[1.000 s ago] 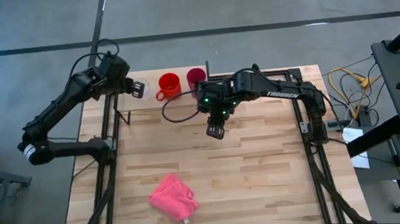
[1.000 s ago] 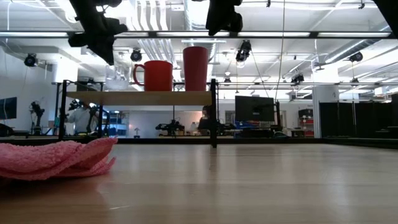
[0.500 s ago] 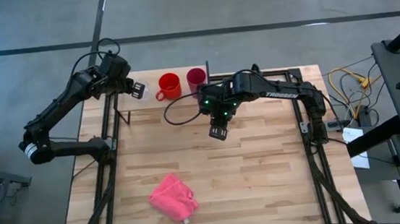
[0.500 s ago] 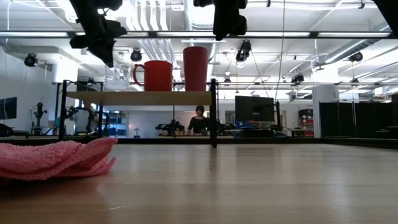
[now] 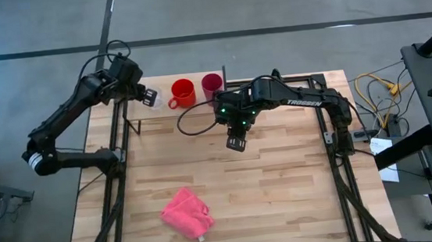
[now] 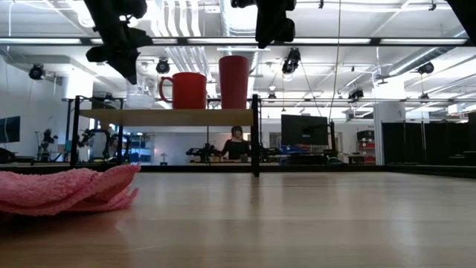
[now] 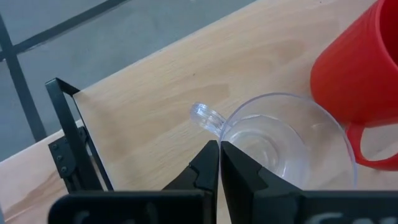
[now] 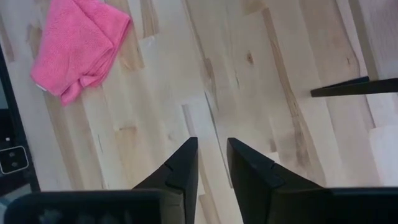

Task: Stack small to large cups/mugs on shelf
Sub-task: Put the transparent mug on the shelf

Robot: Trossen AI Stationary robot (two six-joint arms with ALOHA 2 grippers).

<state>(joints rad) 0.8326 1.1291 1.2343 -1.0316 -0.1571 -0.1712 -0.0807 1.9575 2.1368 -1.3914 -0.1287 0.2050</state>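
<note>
The small clear cup stands on the shelf board at the left end of a row, beside the red-orange mug and the magenta tumbler. Both of those also stand upright on the shelf. My left gripper is over the clear cup and shut on nothing. My right gripper hovers open above the middle of the tabletop, in front of the shelf, and touches nothing. My left gripper is just above the clear cup's rim right beside its small handle. Both fingers are above the cup, pressed together. The fingers come from above, slanting down. The cup is upright, its base on the shelf board.
A crumpled pink cloth lies on the near left part of the tabletop. Thin black uprights carry the shelf at the table's far edge. Bare wood lies under my right gripper. A person shows in the room beyond the table.
My left gripper has sunk a little toward the shelf, staying at the clear cup. My right gripper has shifted slightly toward the table's right and near edges, then held still. The mug and tumbler have not moved.
</note>
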